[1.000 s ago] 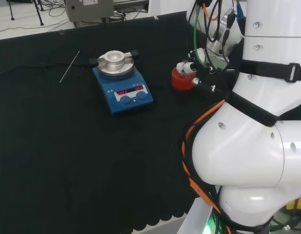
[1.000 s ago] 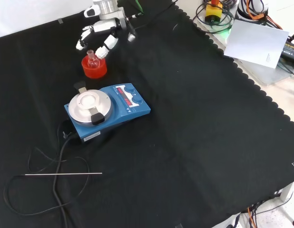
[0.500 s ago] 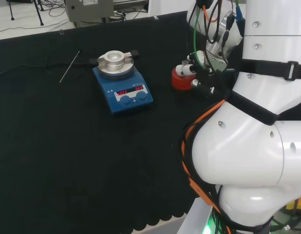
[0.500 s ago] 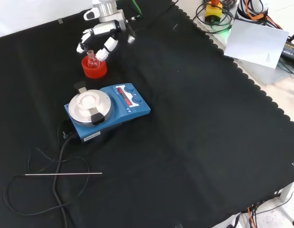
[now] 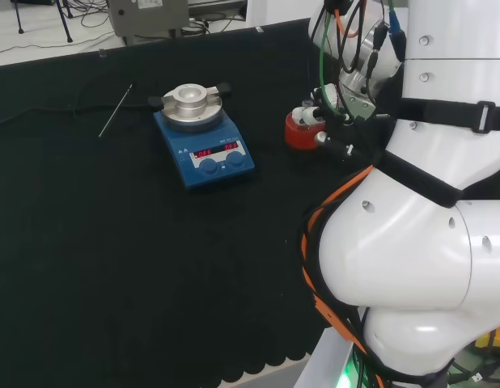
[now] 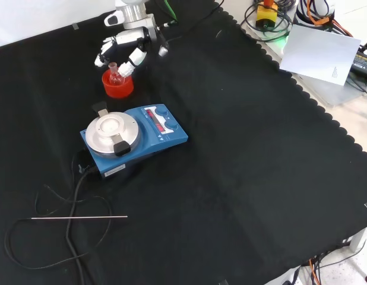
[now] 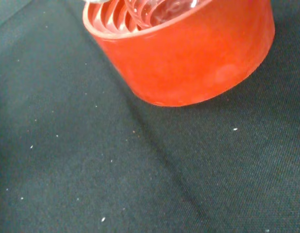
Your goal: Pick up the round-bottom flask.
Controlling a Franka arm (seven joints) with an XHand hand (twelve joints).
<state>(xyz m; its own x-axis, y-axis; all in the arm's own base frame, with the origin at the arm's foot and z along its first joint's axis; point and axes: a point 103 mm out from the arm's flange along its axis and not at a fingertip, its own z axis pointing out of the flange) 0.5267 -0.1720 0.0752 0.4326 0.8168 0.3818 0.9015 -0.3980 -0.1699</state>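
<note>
The round-bottom flask (image 6: 114, 72) is small, clear and upright, seated in a red ribbed stand (image 6: 118, 87) at the far left of the cloth in the front view. Its glass belly (image 7: 159, 9) shows inside the stand (image 7: 189, 53) in the wrist view. My hand (image 6: 125, 48) hovers just beyond and above the stand. Its fingers (image 6: 134, 58) are spread and relaxed on either side of the flask's neck, holding nothing. In the head view the hand (image 5: 332, 101) reaches over the stand (image 5: 302, 132) from the right, partly hidden by my arm's links.
A blue hotplate stirrer (image 6: 136, 136) with a round metal top stands just in front of the stand in the front view, and left of it in the head view (image 5: 204, 139). A thin metal rod (image 6: 79, 218) and a black cable (image 6: 70, 237) lie nearer the camera.
The hand has shifted slightly over the stand, a little lower in the front view. The flask and stand have not moved.
</note>
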